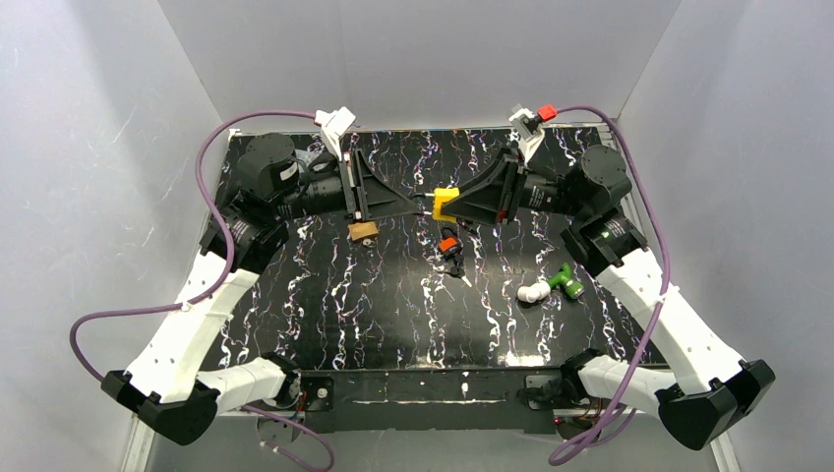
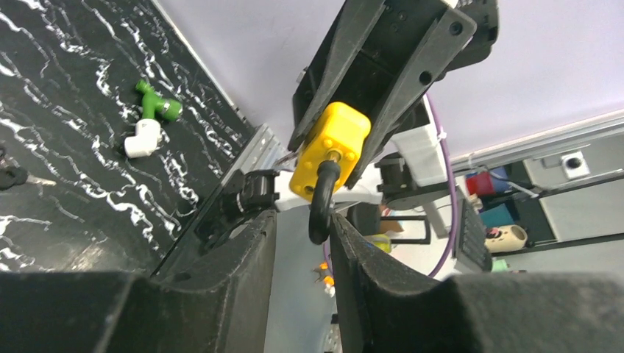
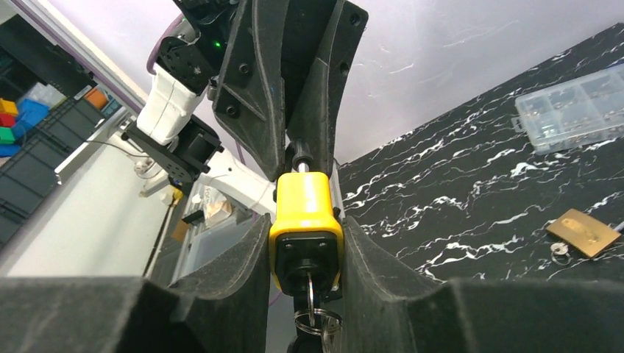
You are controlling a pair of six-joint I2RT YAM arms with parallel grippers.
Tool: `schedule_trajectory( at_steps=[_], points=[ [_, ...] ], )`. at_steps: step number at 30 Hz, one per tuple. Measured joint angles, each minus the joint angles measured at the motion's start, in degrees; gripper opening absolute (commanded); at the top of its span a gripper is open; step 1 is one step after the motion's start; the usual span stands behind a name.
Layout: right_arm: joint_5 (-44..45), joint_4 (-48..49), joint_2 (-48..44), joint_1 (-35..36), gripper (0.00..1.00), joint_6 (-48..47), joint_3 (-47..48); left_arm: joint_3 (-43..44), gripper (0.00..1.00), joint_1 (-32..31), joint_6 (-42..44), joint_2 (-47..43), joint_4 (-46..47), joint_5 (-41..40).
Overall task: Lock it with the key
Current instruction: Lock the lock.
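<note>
A yellow padlock (image 1: 446, 204) is held above the table's back middle. My right gripper (image 1: 454, 205) is shut on its body; in the right wrist view the padlock (image 3: 305, 213) sits between my fingers (image 3: 243, 257) with a key (image 3: 310, 288) and ring in its bottom keyhole. My left gripper (image 1: 421, 201) meets it from the left. In the left wrist view the padlock (image 2: 331, 143) shows its black shackle (image 2: 321, 202) between my jaws (image 2: 302, 220). The shackle rests against the right finger (image 2: 353, 250), with a gap to the left finger. The left gripper is open.
A brass padlock (image 1: 363, 231) lies on the black marbled table (image 1: 374, 315) below the left gripper, also in the right wrist view (image 3: 581, 232). An orange and black padlock with keys lies mid-table. A green and white fitting (image 1: 551, 285) lies right. A clear compartment box (image 3: 574, 110) sits far back.
</note>
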Motion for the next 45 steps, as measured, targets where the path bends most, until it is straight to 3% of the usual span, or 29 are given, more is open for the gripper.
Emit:
schedule_trajectory(
  at_steps=[11,26,33,38,45],
  points=[
    [-1.2,0.0,-1.6,0.1,0.01,3.6,-2.6,0.0,0.31,0.0,8.5,-1.2,-5.8,0.9],
    [-1.2,-1.5,-1.5,0.9,0.01,3.5,-2.7,0.0,0.26,0.0,10.8,-1.2,-5.9,2.1],
    [-1.2,-2.3,-1.5,0.9,0.01,3.2,-3.0,0.0,0.16,0.0,10.8,-0.4,-5.3,2.8],
    [-1.0,-3.3,-1.5,0.9,0.01,3.0,-3.0,0.0,0.0,0.0,10.8,0.3,-5.1,3.3],
    [-1.1,-3.4,-1.2,0.9,0.01,3.2,-3.3,-0.2,0.0,0.0,11.4,0.3,-5.1,3.4]
  ],
)
